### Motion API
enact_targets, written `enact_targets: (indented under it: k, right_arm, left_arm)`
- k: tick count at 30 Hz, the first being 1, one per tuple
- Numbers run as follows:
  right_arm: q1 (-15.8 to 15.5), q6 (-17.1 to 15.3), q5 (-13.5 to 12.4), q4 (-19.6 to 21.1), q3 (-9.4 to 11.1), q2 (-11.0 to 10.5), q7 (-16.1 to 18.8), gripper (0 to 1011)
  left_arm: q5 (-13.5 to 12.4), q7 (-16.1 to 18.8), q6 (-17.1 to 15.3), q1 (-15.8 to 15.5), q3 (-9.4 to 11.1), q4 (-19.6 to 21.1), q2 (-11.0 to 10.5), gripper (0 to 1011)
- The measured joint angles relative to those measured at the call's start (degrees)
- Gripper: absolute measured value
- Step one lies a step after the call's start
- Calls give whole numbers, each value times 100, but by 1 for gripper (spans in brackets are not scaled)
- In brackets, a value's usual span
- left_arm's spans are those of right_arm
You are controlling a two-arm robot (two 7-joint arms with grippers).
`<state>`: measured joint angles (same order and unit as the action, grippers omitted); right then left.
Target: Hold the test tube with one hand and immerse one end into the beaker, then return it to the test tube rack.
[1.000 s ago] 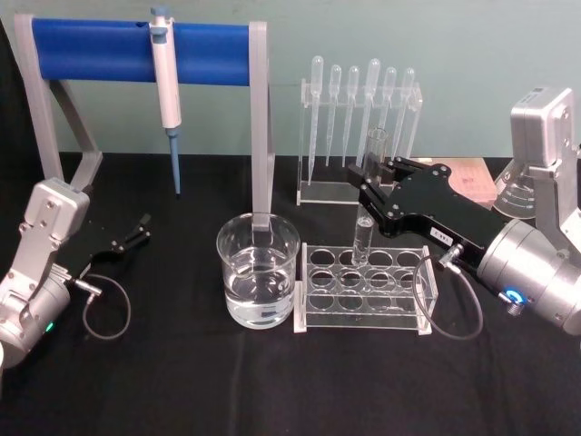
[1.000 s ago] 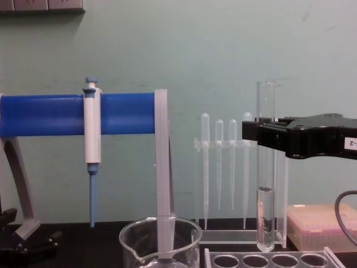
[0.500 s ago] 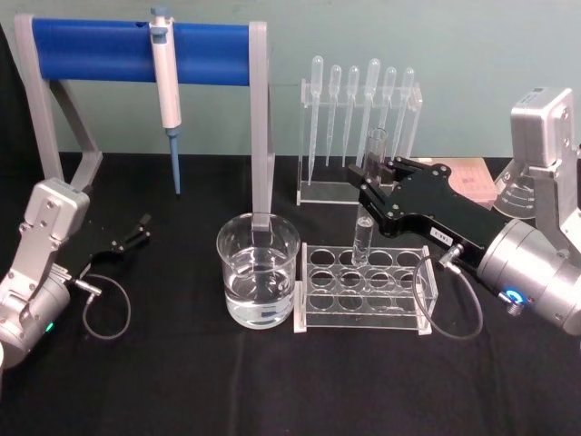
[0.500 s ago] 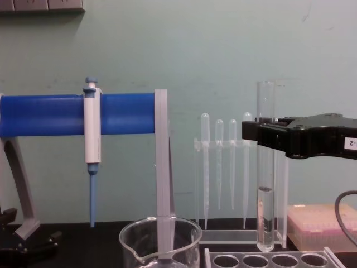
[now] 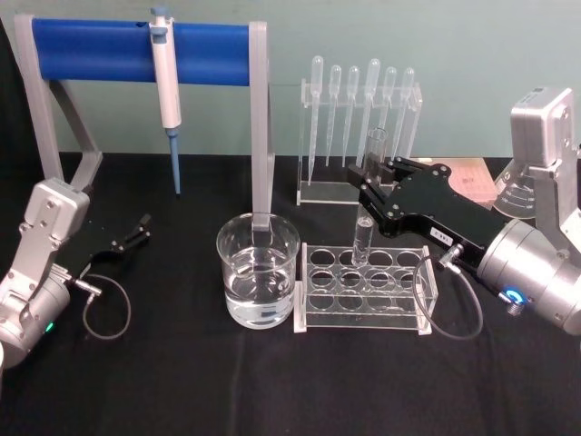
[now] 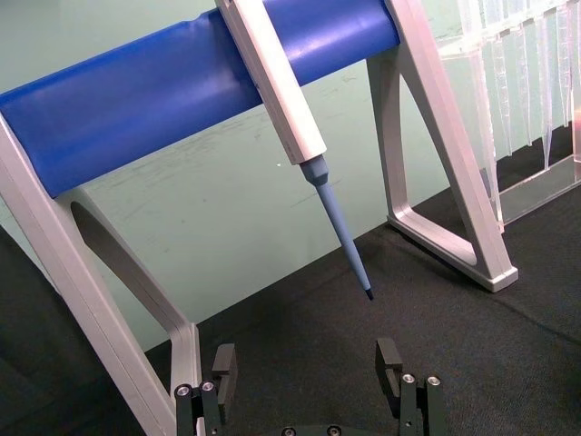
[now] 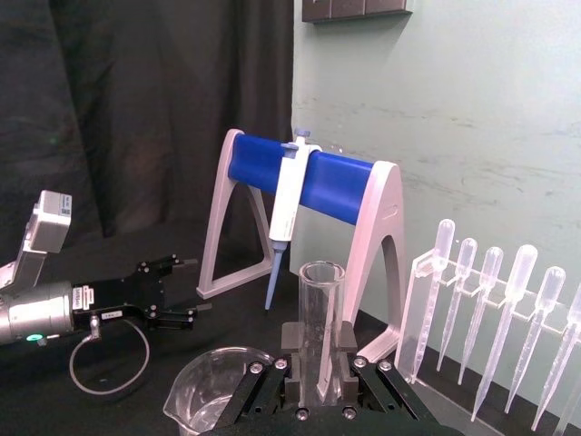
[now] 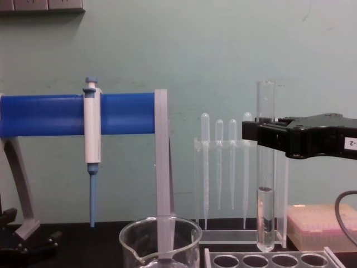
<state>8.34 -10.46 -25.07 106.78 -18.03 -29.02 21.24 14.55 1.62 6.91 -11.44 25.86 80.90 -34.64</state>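
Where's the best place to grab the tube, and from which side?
Grip the tube high up, a little below its open rim, coming in level from the right, as the right gripper holds it now. It stands upright with liquid in its lower part, so a high side hold keeps it upright and leaves the round end free for the beaker.

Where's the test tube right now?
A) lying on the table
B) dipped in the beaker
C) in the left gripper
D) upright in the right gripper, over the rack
D: the right gripper is shut on the test tube, holding it upright with its round end low over the rack, beside the beaker and apart from it.
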Motion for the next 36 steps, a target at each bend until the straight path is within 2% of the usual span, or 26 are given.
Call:
enact_targets:
  k: [11, 16, 17, 21, 25, 36]
  right_arm:
    - [109, -96, 7, 125, -71, 7, -29, 224]
    - [510, -171, -38, 180, -327, 216, 6, 224]
    - [510, -171, -38, 180, -327, 216, 6, 224]
    - [876, -139, -78, -83, -614, 486, 86, 224]
    - [1111, -47, -47, -428, -865, 693, 113, 225]
    - [1115, 310, 142, -1120, -1177, 894, 181, 225]
  left_arm:
    - [0, 0, 0, 0, 0, 0, 0, 1000]
    - [0, 0, 0, 0, 0, 0, 0, 1000]
    - [0, 0, 0, 0, 0, 0, 0, 1000]
    - [0, 0, 0, 0, 0, 0, 0, 1000]
    - [0, 0, 0, 0, 0, 0, 0, 1000]
    - [0, 0, 0, 0, 0, 0, 0, 1000]
